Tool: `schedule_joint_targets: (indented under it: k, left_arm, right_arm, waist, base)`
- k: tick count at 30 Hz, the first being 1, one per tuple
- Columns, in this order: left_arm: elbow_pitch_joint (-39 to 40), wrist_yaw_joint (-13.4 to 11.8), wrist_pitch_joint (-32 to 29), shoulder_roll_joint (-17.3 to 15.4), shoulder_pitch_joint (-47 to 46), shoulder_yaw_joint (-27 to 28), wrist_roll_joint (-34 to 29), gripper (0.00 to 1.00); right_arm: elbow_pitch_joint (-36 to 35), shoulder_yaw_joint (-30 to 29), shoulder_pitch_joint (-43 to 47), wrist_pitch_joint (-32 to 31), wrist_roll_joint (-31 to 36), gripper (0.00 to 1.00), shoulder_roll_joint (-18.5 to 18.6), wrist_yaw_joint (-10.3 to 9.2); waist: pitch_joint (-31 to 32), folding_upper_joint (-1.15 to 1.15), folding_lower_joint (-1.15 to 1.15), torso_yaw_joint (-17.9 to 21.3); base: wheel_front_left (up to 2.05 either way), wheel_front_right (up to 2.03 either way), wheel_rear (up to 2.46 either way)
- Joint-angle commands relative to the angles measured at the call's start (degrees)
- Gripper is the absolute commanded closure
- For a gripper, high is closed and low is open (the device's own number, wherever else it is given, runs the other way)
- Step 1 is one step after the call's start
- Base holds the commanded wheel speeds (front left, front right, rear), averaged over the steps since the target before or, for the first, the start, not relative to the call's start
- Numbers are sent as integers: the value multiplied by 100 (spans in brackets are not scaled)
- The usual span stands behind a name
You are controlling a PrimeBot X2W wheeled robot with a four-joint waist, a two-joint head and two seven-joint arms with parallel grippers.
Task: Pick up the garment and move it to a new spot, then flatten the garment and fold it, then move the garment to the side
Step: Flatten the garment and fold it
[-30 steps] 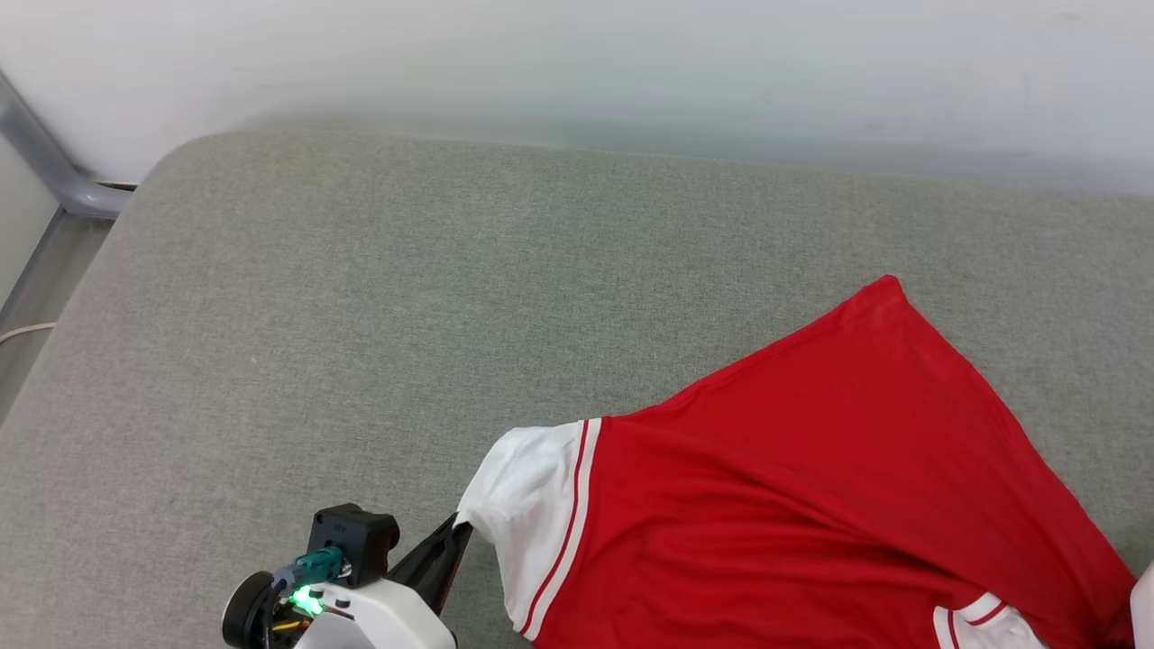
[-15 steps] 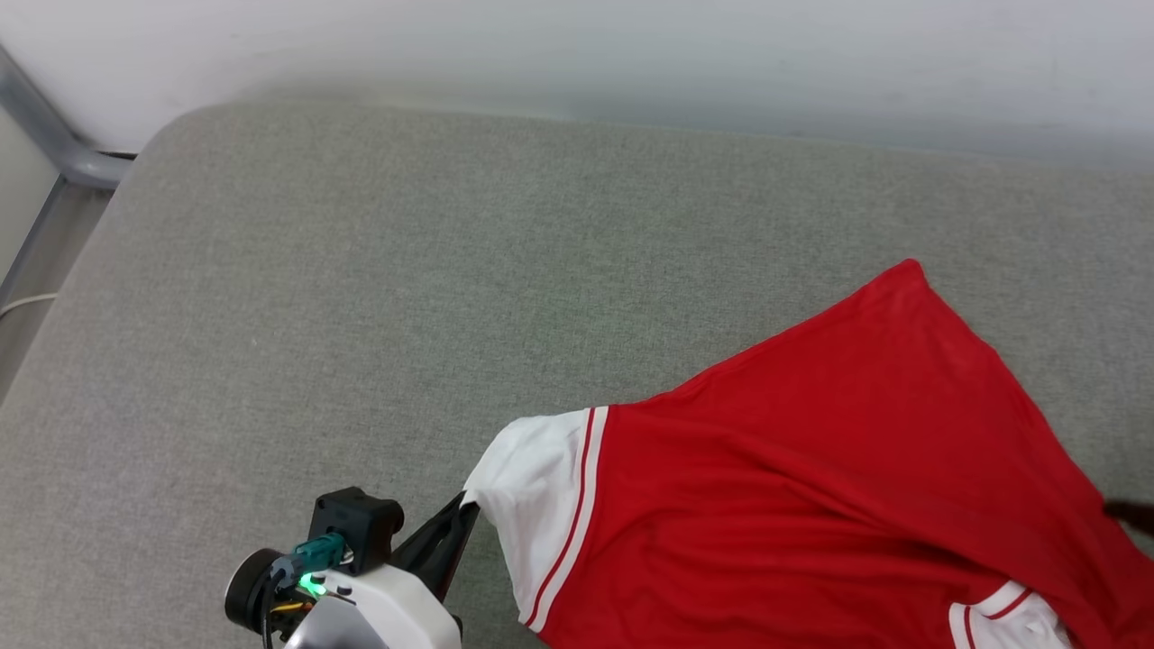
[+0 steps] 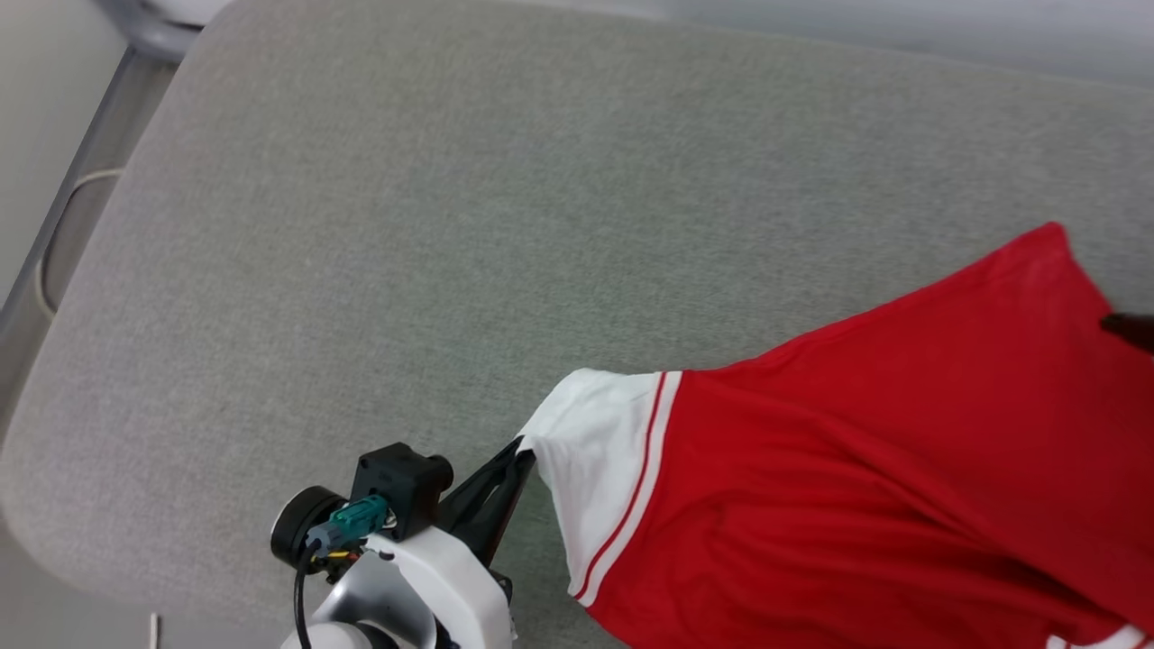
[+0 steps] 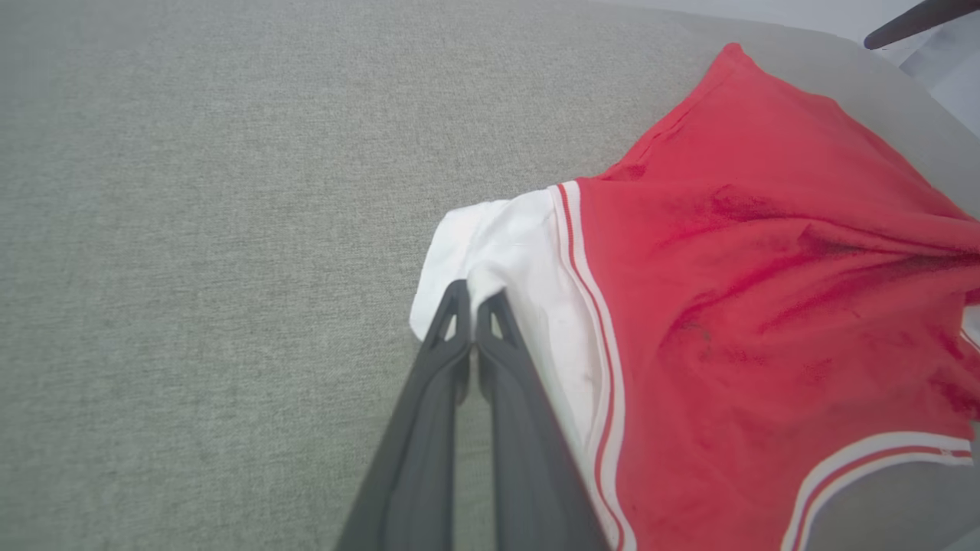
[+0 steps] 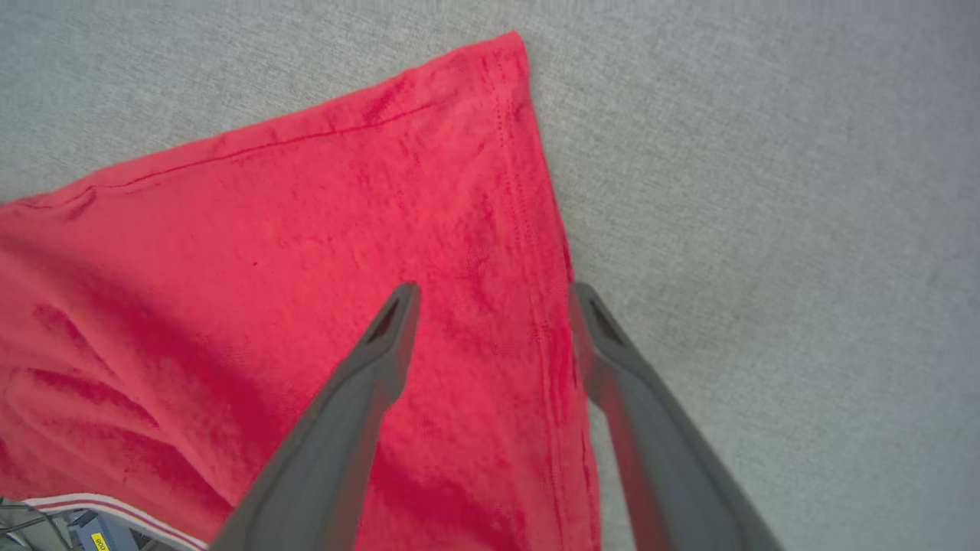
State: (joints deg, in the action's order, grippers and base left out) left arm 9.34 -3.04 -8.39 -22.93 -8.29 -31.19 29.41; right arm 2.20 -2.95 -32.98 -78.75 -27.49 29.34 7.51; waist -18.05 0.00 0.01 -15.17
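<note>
The garment [image 3: 856, 469] is a red jersey with a white, red-striped sleeve [image 3: 599, 451], lying partly spread on the grey cushion [image 3: 406, 225]. My left gripper [image 3: 523, 448] is shut on the outer edge of that white sleeve [image 4: 505, 252], with the sleeve cloth pinched at its tips [image 4: 473, 295]. My right gripper [image 5: 494, 295] is open and hovers over the red hem corner [image 5: 505, 176], its fingers straddling the side edge with nothing clamped between them. One of its dark fingertips [image 3: 1131, 329] pokes in at the right edge of the head view. The lettering is hidden.
The grey cushion's rounded edges run along the left and bottom [image 3: 54, 505]. A metal frame [image 3: 149, 31] and a strip of floor with a pale cable [image 3: 54, 243] lie beyond its left edge. A pale wall [image 3: 902, 27] backs it.
The head camera has swung, shifting the whole picture. My right fingertip has come into view over the garment's right side. The left gripper keeps its pinch on the sleeve.
</note>
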Motion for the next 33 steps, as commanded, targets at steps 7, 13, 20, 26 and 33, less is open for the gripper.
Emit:
schedule_joint_targets:
  k: [7,13,20,26,33]
  left_arm:
    - [18,114,24,93,-263,-167,-109,100]
    - [-10,153,71,148,-378,-247,-144,100]
    - [-87,170,130,182,-419,-276,-130,100]
    - [-162,163,156,181,-431,-282,-107,100]
    - [-238,71,188,72,-388,-126,-36,100]
  right_arm:
    - [735,94,-567,82,464,0,109,-5]
    - [1110,171,-677,92,661,0,158,-5]
    - [1353,420,-436,-36,687,0,141,-5]
    - [1446,488,-297,168,637,100,54,-5]
    - [1419,567,-498,859,510,100,25,-4]
  waist:
    - [-561,0,-1,-595]
    - [-715,0,-1,-746]
    - [-804,0,-1,-839]
    - [-745,0,-1,-871]
    - [-454,0,-1,-732]
  base:
    - [0,0,0]
    - [0,0,0]
    - [0,0,0]
    - [0,0,0]
    - [0,0,0]
